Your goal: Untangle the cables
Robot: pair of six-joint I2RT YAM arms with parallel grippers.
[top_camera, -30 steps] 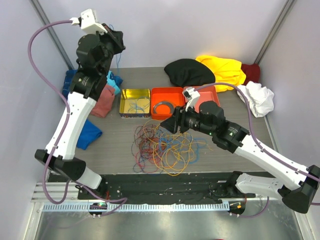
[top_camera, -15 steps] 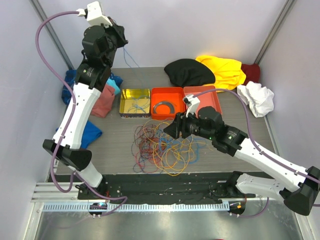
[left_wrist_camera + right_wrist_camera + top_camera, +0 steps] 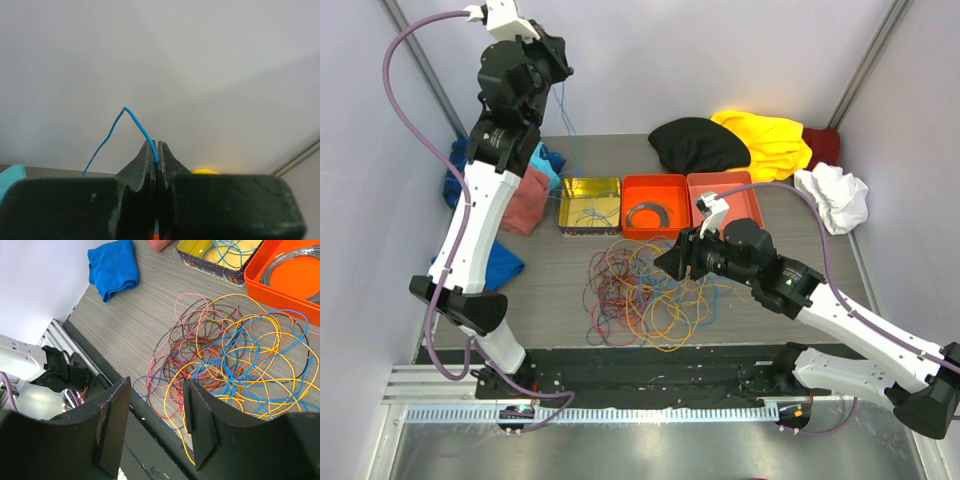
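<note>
At the far left the left gripper [image 3: 156,145] is high up near the back wall, jaws pinched tight on one blue cable [image 3: 107,138] that hangs down from it. Toward the middle stand three containers in a row, one yellow tin [image 3: 590,231] and two orange trays [image 3: 632,200]; just in front of them the cables [image 3: 642,295] lie in one loose tangle on the table [image 3: 545,300]. The right gripper [image 3: 670,259] hovers over the tangle's right side, jaws about half open and empty; at the far right lie four cloths [image 3: 835,195], one each in black, yellow, dark red and white.
</note>
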